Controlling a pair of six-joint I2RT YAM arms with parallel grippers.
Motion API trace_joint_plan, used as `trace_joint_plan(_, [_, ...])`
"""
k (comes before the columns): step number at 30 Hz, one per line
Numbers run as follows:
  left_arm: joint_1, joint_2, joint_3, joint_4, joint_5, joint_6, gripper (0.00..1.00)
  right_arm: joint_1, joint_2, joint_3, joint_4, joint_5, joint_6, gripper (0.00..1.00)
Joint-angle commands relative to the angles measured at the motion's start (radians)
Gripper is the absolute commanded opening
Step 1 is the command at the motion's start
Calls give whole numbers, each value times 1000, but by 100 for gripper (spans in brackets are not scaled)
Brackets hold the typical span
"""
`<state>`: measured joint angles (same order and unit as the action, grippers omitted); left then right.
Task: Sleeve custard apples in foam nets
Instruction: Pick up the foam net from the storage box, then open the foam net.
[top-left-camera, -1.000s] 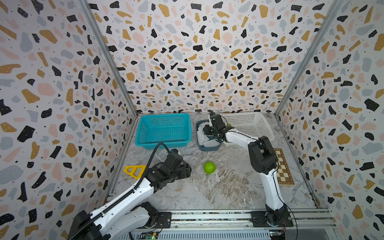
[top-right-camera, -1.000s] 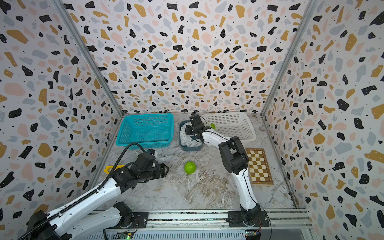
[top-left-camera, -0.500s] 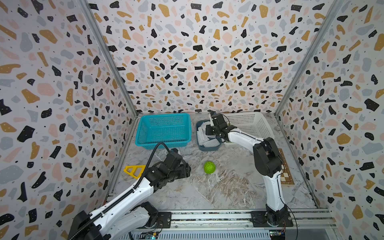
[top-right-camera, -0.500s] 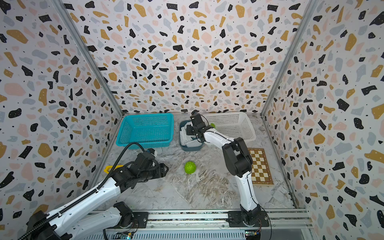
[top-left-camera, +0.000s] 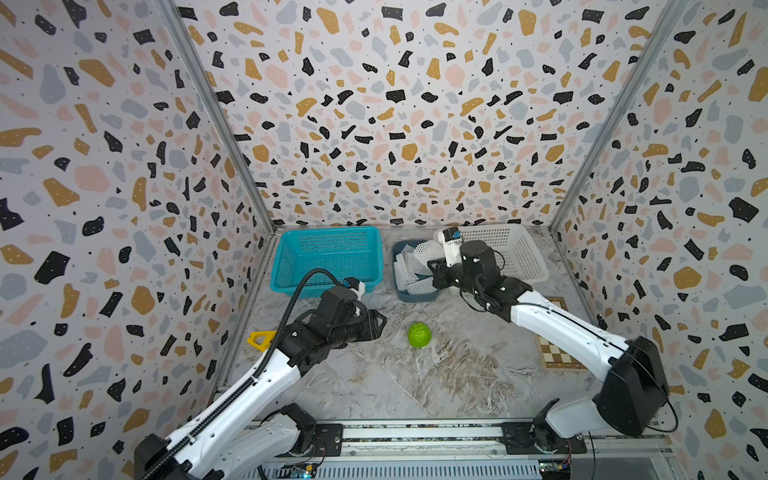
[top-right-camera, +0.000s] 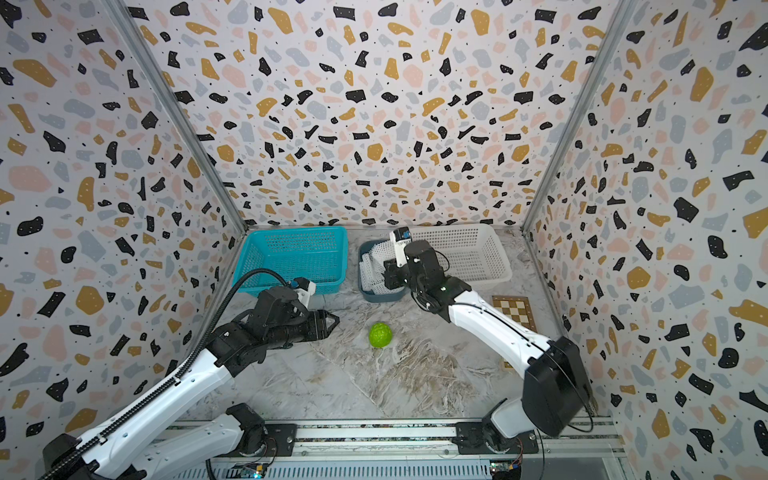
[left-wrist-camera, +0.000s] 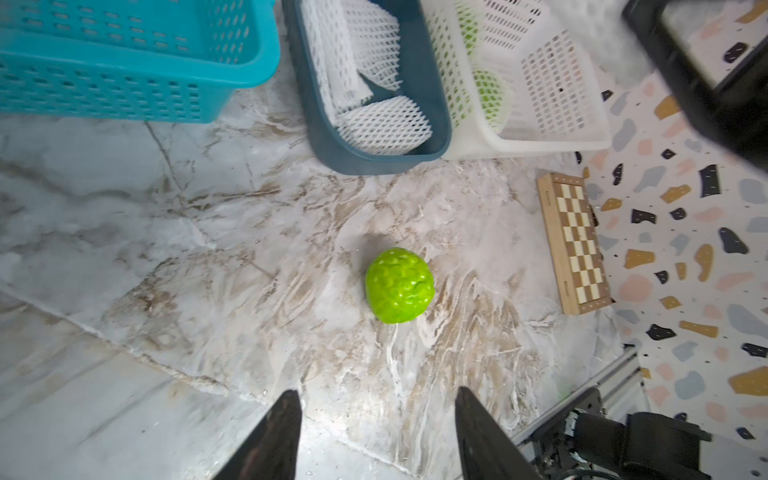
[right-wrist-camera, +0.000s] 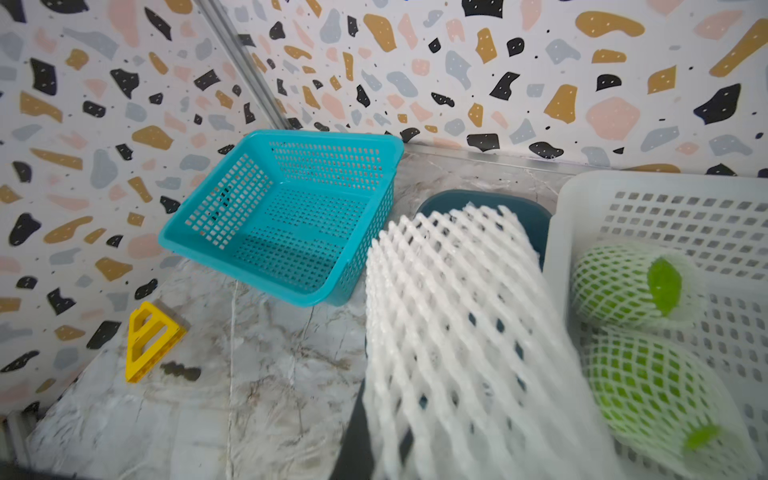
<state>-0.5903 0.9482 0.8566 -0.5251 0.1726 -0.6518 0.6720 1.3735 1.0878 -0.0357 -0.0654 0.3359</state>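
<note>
Nearest the front edge of the marble bench (top-left-camera: 415, 386), the left gripper (top-left-camera: 376, 324) lies low and level, its two dark fingers (left-wrist-camera: 278, 432) spread apart with nothing between them. A bare green custard apple (top-left-camera: 419, 334) sits on the bench just beyond the fingertips, not touching them, about mid-bench. At the bench's left edge lies a yellow triangular piece (top-left-camera: 261, 340), and at the right edge a small wooden chessboard (top-left-camera: 552, 353) lies flat.

Further back, the right gripper (top-left-camera: 438, 276) reaches over a dark blue bin (top-left-camera: 415, 297). Its jaws are pressed together on one foam net (right-wrist-camera: 457, 332), which hangs over the bin and is blurred in the right wrist view; the fingers themselves are hidden there. More foam nets (top-left-camera: 409, 266) lie piled in the bin.

Along the far edge, a white perforated basket (top-left-camera: 519, 257) stands touching the bin's right side. It holds two sleeved custard apples (right-wrist-camera: 623, 286), one behind the other against its left wall. A teal basket (top-left-camera: 328, 257) sits in the far left corner, just beside the bin
</note>
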Motion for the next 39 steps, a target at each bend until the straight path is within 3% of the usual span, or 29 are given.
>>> trace_joint_plan(1, [15,-11,47,58,115,29,55,25,-130,-100,-21,-56,-53,1])
trace_joint_plan(7, [21,28,68,101,226,15,53,85,-322,-260,-82,-75,-90,1])
trace_joint_plan(16, [23,93,58,229,356,-42,65,107,-540,-417,-84,-152,-110,2])
trace_joint_plan(31, [23,181,64,313,493,-75,69,148,-551,-411,-52,-244,-132,2])
trace_joint_plan(39, [20,220,43,414,560,-121,65,159,-519,-401,-59,-267,-139,2])
